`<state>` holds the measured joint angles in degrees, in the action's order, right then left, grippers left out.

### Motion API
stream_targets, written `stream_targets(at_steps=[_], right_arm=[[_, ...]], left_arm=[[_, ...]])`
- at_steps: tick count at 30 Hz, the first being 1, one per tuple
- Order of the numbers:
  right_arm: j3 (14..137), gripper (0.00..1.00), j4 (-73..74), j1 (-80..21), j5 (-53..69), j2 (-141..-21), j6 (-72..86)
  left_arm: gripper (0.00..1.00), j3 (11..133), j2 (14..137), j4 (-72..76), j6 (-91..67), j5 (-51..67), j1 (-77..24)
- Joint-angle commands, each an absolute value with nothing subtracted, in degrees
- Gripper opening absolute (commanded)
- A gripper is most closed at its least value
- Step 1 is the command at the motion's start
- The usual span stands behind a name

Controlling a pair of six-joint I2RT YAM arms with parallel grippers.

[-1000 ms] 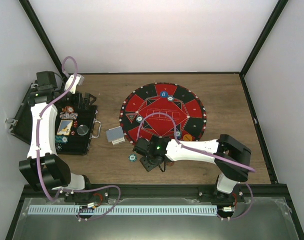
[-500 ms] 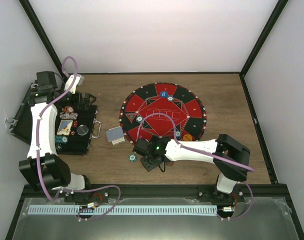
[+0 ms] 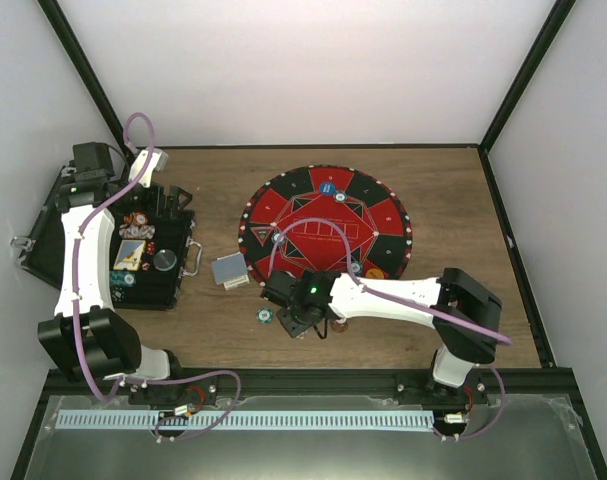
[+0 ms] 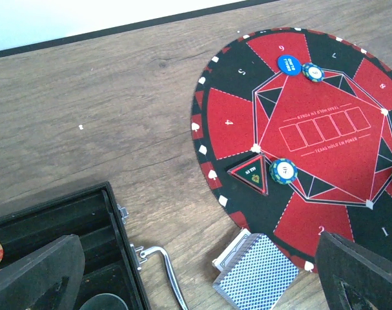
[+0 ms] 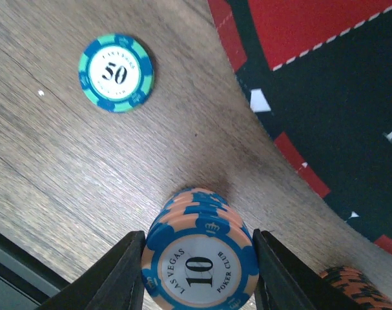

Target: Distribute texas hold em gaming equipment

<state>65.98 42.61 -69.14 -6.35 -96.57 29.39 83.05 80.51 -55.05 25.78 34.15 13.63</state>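
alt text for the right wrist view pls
A stack of orange-and-blue round poker chips, the top one marked 10, is gripped between the right arm's two black fingers over the brown wooden table. A single green-and-blue chip marked 50 lies flat beyond it; the round red-and-black mat fills the upper right.

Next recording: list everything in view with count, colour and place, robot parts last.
Mat: one, red and black, table centre.
Case: one, black, open, table's left.
Blue button disc: one, blue, mat's far side.
Orange button disc: one, orange, mat's near-right edge.
Mat chips: three, blue-green, spread over the mat.
Triangle marker: one, black and red, on the mat beside a chip.
Card deck: one, grey-blue backs, on wood between case and mat.
"50" chip: one, teal, on bare wood.
"10" chip stack: one, orange and blue, by the mat's near edge.
Second stack: one, orange and dark, beside it, mostly cut off.
Left gripper: open, above the case.
Right gripper: closed on the "10" chip stack.
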Motion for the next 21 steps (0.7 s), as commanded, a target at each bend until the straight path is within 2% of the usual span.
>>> stream_targets(at_steps=[1,10,16,21], right_arm=[[70.59,0.39,45.04,-68.86,-9.05,-94.26,28.52],[79.63,0.34,42.94,-57.23,-10.00,-97.97,20.73],[89.62,0.31,39.98,-47.86,-9.52,-108.99,14.37],[99.68,0.30,39.76,-45.18,-9.24,-119.49,11.25]], left_arm=[[1.00,84.55,80.85,-55.28,26.37,35.13,14.00],[1.00,84.12,81.55,-54.94,26.52,35.10,14.03],[1.00,84.03,81.90,-54.59,26.37,35.93,14.05],[1.00,84.11,82.07,-54.17,26.21,36.46,14.03]])
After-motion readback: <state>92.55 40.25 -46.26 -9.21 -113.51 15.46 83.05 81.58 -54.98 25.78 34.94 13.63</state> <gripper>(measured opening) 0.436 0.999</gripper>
